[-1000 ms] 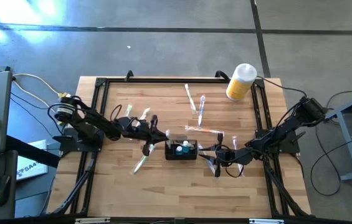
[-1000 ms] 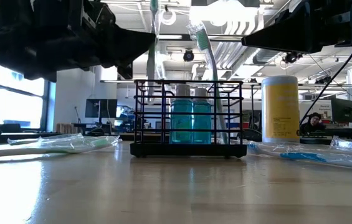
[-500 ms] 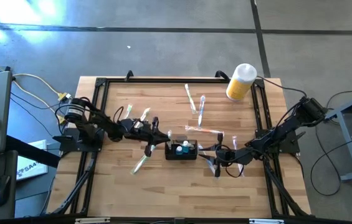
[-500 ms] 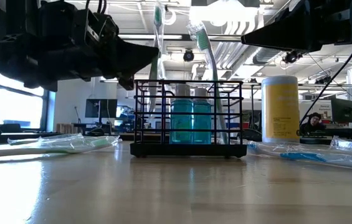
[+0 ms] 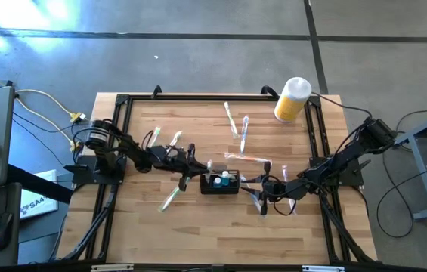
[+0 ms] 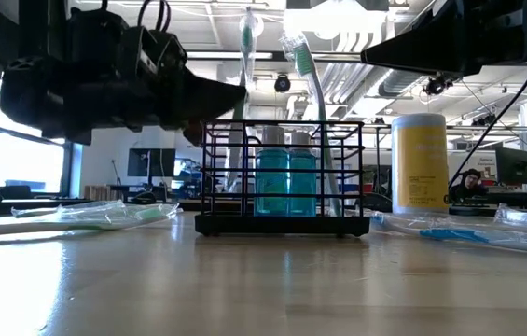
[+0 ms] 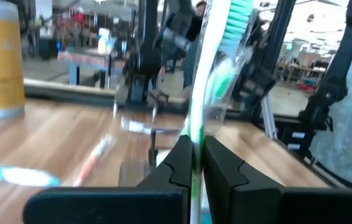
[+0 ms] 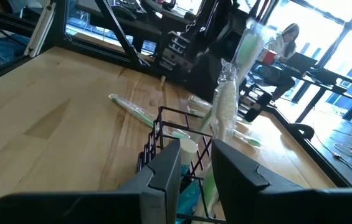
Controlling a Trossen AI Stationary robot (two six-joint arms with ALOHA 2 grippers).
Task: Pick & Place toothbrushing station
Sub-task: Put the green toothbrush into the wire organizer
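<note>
The toothbrushing station [image 5: 221, 183], a black wire caddy [image 6: 282, 177], stands on the table with two blue bottles [image 6: 286, 177] and a wrapped toothbrush [image 6: 308, 84] upright in it. My left gripper [image 5: 200, 168] is at the caddy's left end, level with its top rim [image 6: 235, 96], and is shut on a green wrapped toothbrush [image 6: 247, 47]. My right gripper [image 5: 261, 190] is at the caddy's right end, its fingers a little apart [image 8: 195, 152]. The caddy's wire corner [image 8: 182, 124] and the standing brush [image 8: 225, 106] lie ahead of them. My left gripper pinches the green toothbrush's handle [image 7: 194, 140] between its two fingers. The fingers come level from the table's left and lie across the handle. The brush stands upright with its head [image 7: 238, 12] up. Its lower end is hidden. Whether my right gripper touches the caddy or the brush in it, I cannot tell.
A yellow cylinder with a white cap [image 5: 292, 98] stands at the far right corner. Several wrapped toothbrushes lie loose on the wood, some behind the caddy [image 5: 236, 125] and one to its near left [image 5: 171, 198]. Black frame rails [image 5: 122, 121] run along the table's sides.
My left gripper has moved down and toward the table's right, closing on the caddy's left end, still shut on the upright toothbrush. The brush has travelled with it and stays upright. The caddy has stayed in place.
</note>
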